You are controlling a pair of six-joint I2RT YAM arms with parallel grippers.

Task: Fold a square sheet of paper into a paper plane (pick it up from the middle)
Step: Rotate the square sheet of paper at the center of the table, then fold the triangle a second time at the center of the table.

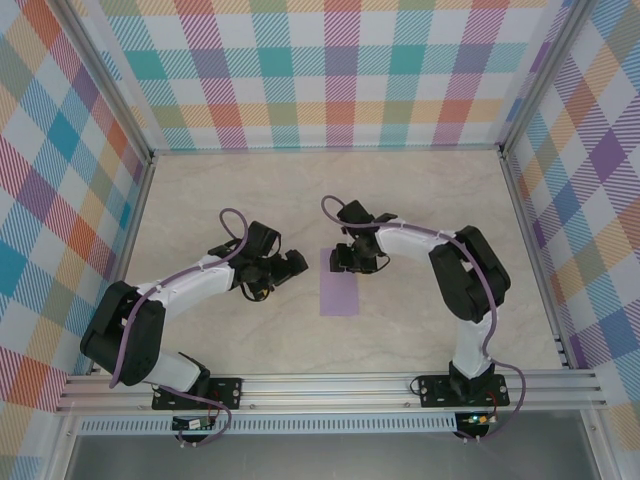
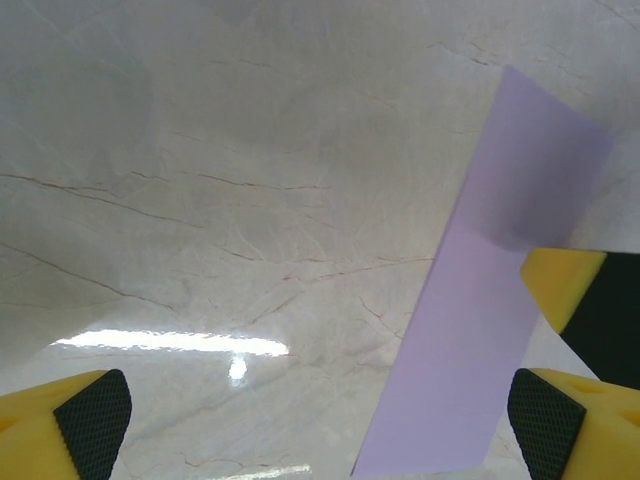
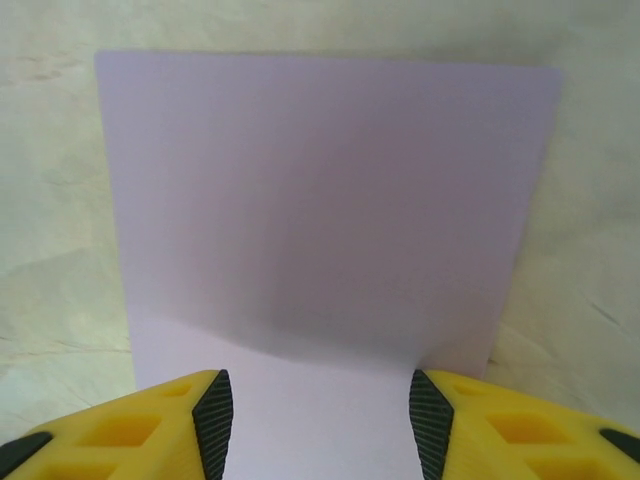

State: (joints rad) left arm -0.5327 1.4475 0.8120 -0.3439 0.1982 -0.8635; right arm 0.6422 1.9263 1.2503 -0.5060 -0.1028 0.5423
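Lying flat at the centre of the top view, the paper point(image 1: 340, 292) shows as a tall narrow strip on the table point(image 1: 230, 190). The right gripper point(image 1: 348, 262) sits over its upper end, jaws part spread, pinching nothing. The left gripper point(image 1: 294, 267), just left of the paper, gapes wide.

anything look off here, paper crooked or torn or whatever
Nothing stands out. The sheet of paper lies flat on the table, edges straight, no tear or crumple visible, with the right gripper open over its far end. From above it looks a narrow rectangle, not square, so it may already be folded in half.
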